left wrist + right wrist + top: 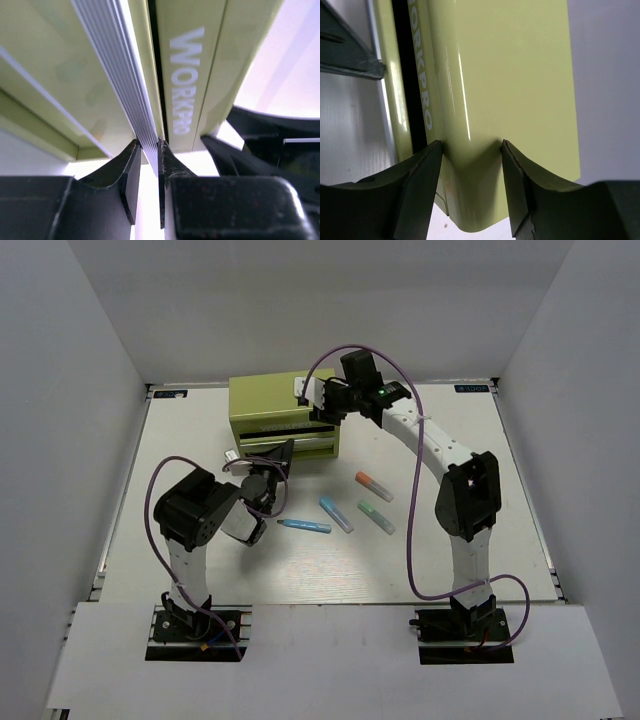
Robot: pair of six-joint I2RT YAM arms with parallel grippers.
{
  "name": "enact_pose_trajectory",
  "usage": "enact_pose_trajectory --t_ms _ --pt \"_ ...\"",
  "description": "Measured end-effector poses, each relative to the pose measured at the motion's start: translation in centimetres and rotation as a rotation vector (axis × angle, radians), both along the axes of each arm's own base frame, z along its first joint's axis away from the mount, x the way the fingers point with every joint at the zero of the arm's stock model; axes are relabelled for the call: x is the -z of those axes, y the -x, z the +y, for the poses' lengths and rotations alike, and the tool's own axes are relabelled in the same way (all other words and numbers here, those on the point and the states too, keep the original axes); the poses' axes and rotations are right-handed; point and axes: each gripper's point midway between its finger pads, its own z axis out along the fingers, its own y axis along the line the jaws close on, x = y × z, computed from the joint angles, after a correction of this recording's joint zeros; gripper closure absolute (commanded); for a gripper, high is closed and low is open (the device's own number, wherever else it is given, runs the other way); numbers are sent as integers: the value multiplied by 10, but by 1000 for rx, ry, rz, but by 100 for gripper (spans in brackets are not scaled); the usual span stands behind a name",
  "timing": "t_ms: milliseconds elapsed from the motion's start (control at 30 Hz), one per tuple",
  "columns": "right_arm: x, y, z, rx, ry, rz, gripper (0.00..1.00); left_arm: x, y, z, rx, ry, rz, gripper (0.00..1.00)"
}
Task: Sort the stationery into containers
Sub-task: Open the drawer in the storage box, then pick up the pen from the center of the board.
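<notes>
Bright even light, soft shadows, wrist cams blurry w/ blown-out bg

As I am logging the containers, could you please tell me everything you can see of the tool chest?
The tool chest is a boxy olive yellow-green case, glossy like painted metal, standing upright at the far middle of the table. White WORKPRO lettering runs along its front, beside a ribbed silver drawer handle. The left pincer is shut on that handle; the right pincer clamps the chest's top right corner.
</notes>
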Motion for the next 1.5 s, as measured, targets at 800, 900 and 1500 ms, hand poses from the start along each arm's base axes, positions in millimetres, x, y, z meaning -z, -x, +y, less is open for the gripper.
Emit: enact_pose_trajectory --t_ms 800,900,1500 --pt "6 -11 -2 72 -3 15 16 3 50 3 70 -54 48 42" --pt "5 -6 -6 69 -6 9 15 14 56 6 74 -77 81 29" --pt "-31 75 -72 127 -60 7 37 -57 113 -7 297 -150 -80 0"
